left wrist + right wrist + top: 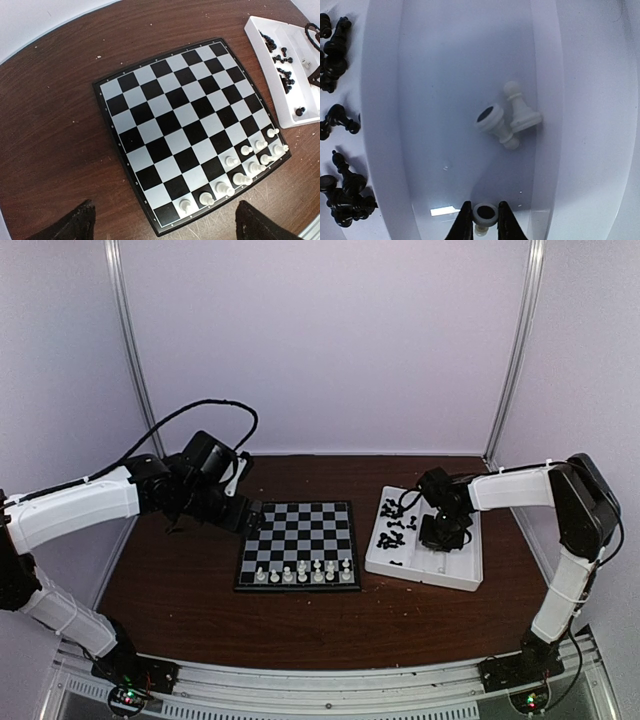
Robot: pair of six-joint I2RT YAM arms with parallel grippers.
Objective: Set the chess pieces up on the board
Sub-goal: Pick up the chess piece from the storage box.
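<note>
On the bench (180,590), white chess pieces (303,572) stand upright on the two nearest rows of the board (297,515). The right gripper (484,214) is nearly closed. It clamps a white pawn (485,213) inside the tray (455,575), base toward the wrist. Beyond it, two loose pawns (509,120) lie on their sides, touching, heads opposed. The left gripper (166,212) is spread wide and empty at the board's far-left corner.
</note>
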